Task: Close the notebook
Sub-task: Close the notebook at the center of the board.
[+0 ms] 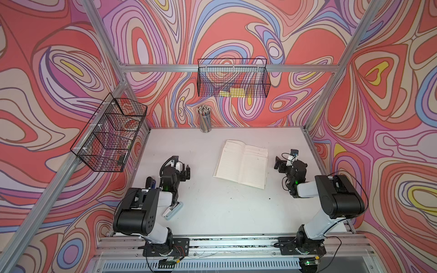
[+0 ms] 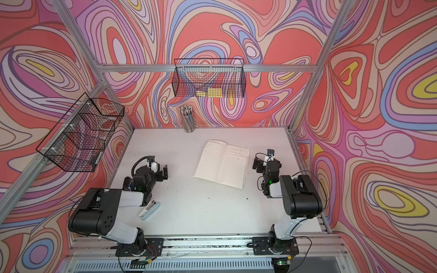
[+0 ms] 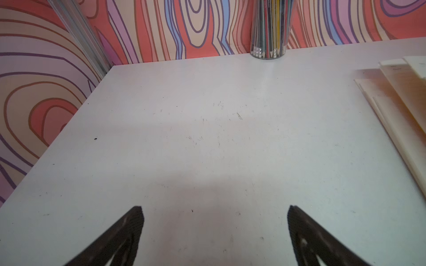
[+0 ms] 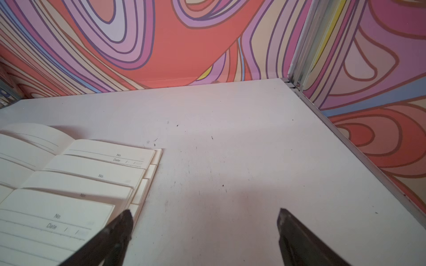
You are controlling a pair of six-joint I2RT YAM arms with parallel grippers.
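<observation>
Right of centre on the counter (image 1: 212, 208), just beside the spread right end effector (image 4: 205, 213), the notebook (image 1: 242, 163) lies open: light, floppy paper, probably best pinched at its fanned page edges. The left end effector (image 3: 215, 208) is spread too.

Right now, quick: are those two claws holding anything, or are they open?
Left gripper: open, holding nothing.
Right gripper: open, holding nothing, right beside the open notebook.

one notebook (image 1: 242, 163), one cup of pencils (image 1: 205, 120), one pale blue stapler (image 1: 173, 210), two wire baskets (image 1: 255, 82) (image 1: 99, 160), one left end effector (image 3: 214, 213) and one right end effector (image 4: 205, 214).
</observation>
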